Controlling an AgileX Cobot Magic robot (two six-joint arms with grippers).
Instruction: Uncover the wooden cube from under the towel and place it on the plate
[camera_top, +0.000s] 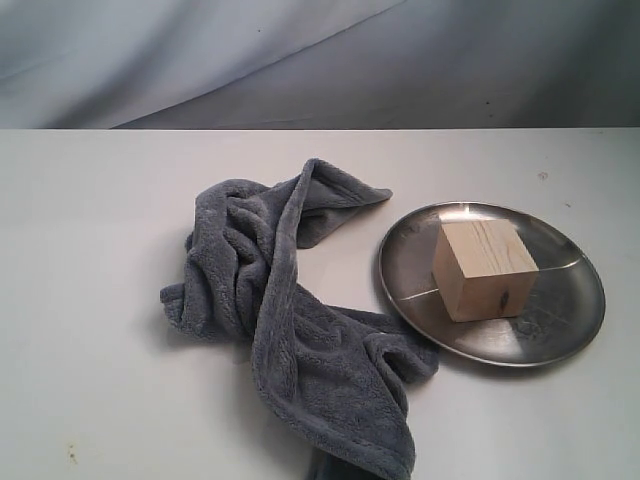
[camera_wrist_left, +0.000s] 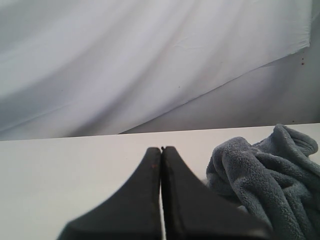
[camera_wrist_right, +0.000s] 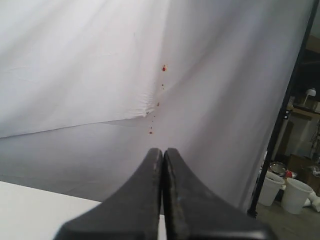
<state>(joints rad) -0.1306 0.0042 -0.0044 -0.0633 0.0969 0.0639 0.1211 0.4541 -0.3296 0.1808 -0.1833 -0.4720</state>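
The towel (camera_top: 290, 310) lies in a soft, bunched heap on the white table (camera_top: 90, 230). Its lowest end is cut off by the bottom of the exterior view. In the left wrist view only one lumpy part of the towel (camera_wrist_left: 272, 180) shows, and the rest runs out of the picture.

The wooden cube (camera_top: 483, 268) sits on the plate (camera_top: 565, 305), out in the open, with no cloth on it. The cube hides a bit of the plate behind it. One corner of the towel just touches the plate's near edge, or nearly so. I cannot tell which.

The left gripper (camera_wrist_left: 161, 150) has its two dark fingers (camera_wrist_left: 147, 175) pressed flat together, holding nothing. It is well above the table, and the towel is just beside it.

The right gripper (camera_wrist_right: 163, 151) is squeezed closed too, with nothing in it. It points at a white curtain (camera_wrist_right: 75, 60) with small red spots (camera_wrist_right: 163, 68). White buckets (camera_wrist_right: 299, 194) stand far off to one side, small and blurry.

The cube shows only in the exterior view, and the fingers show only in the wrist views. So I cannot tell how near the cube is to either gripper.
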